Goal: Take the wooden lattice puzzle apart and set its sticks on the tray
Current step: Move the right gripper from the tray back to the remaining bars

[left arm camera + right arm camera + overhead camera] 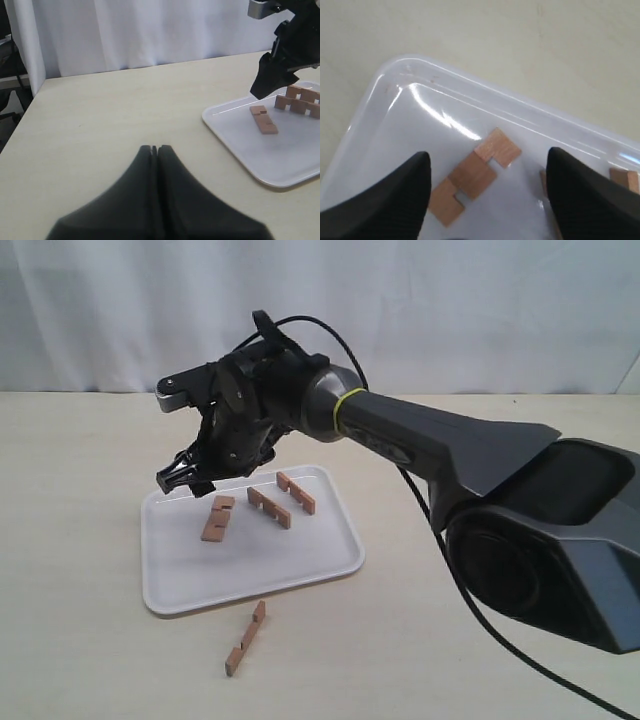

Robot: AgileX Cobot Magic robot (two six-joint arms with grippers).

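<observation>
right jaws spread over the tray [200,575] holding three sticks [217,518], left jaws pressed together, fourth stick [246,638] on the table [80,640].

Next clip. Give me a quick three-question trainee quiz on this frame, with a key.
1. How many sticks lie on the tray?
2. True or false: the right gripper is clamped on a stick.
3. Where is the remaining stick? A) held in that gripper B) on the table, off the tray C) propped on the tray's rim
Key: 1. three. 2. false; it hangs open and empty over the tray. 3. B.
</observation>
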